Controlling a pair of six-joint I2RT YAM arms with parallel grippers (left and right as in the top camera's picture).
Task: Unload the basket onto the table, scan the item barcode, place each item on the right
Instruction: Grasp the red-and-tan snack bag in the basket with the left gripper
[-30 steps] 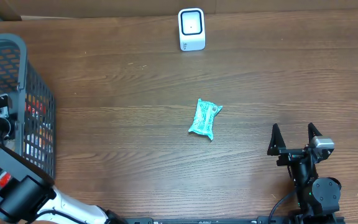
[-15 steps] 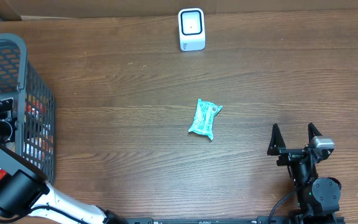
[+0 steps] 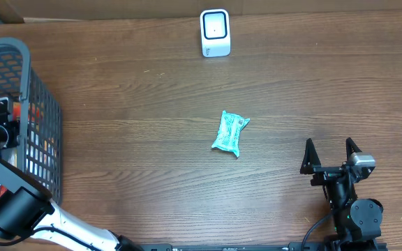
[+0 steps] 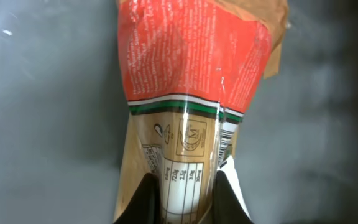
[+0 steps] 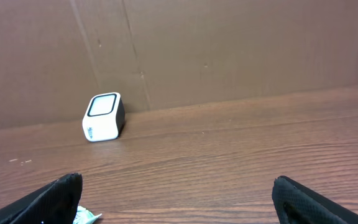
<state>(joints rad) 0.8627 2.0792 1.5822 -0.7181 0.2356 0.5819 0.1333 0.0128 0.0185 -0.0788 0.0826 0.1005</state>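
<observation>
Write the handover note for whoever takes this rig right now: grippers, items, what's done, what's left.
Left gripper: shut on the red-and-tan packet, down inside the basket.
Right gripper: open, empty, at the near right of the table.
Scanner: far edge, middle.
Teal packet: lying loose mid-table.
Done: packet gripped.
Left: lift it out and show its barcode to the scanner.

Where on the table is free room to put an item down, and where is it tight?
The table is bare between the basket and the teal packet, and between that packet and the scanner. Ahead of the right gripper it is bare too. It is tight only inside the basket, where the left gripper pinches a red packet.
</observation>
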